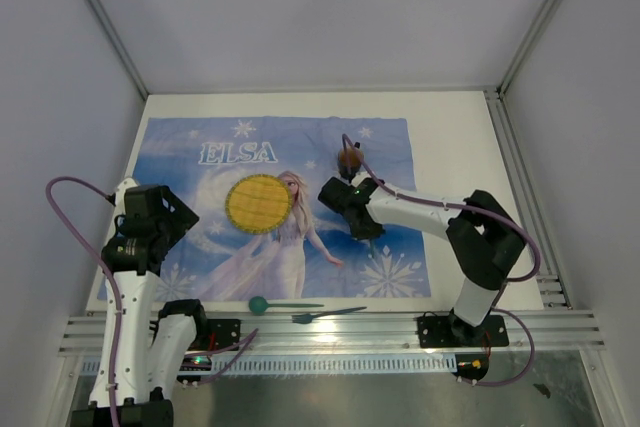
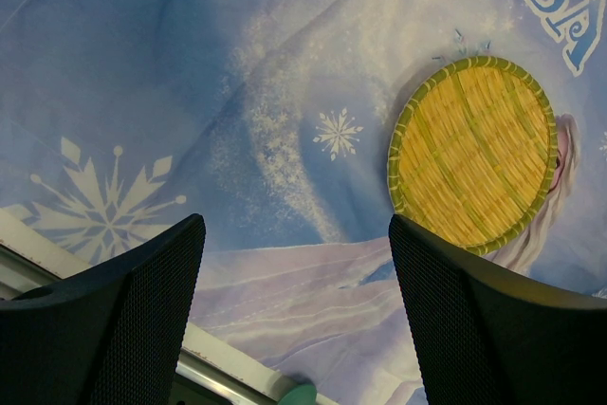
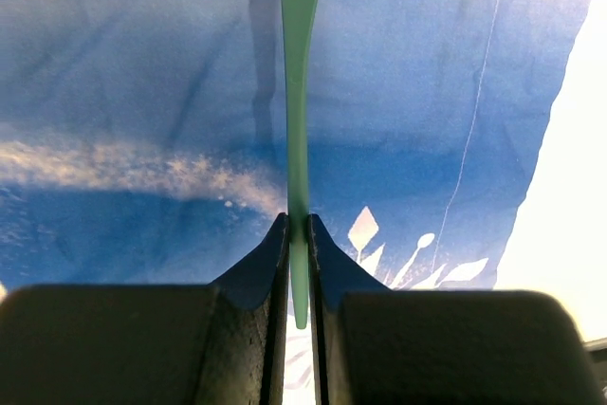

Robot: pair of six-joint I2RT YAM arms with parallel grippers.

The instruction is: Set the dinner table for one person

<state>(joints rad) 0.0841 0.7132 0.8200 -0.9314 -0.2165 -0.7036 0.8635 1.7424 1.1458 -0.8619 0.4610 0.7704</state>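
The dinner table (image 1: pixel 455 147) is a white top with a blue "ELSA" cloth (image 1: pixel 190 177) spread over it. A round yellow woven plate (image 1: pixel 258 203) (image 2: pixel 472 154) lies on the cloth's middle. My right gripper (image 1: pixel 352 209) (image 3: pixel 297 225) hangs over the cloth to the right of the plate, shut on a thin green utensil (image 3: pixel 300 92) seen edge-on, sticking out past the fingertips. My left gripper (image 1: pixel 170 215) (image 2: pixel 294 234) is open over the cloth's left part, with nothing between its fingers.
A green spoon (image 1: pixel 265 304) and a blue fork (image 1: pixel 325 315) lie along the cloth's near edge; the spoon's end (image 2: pixel 299 395) shows in the left wrist view. A small brown round object (image 1: pixel 350 160) stands behind the right gripper. Aluminium rails (image 1: pixel 330 332) border the table.
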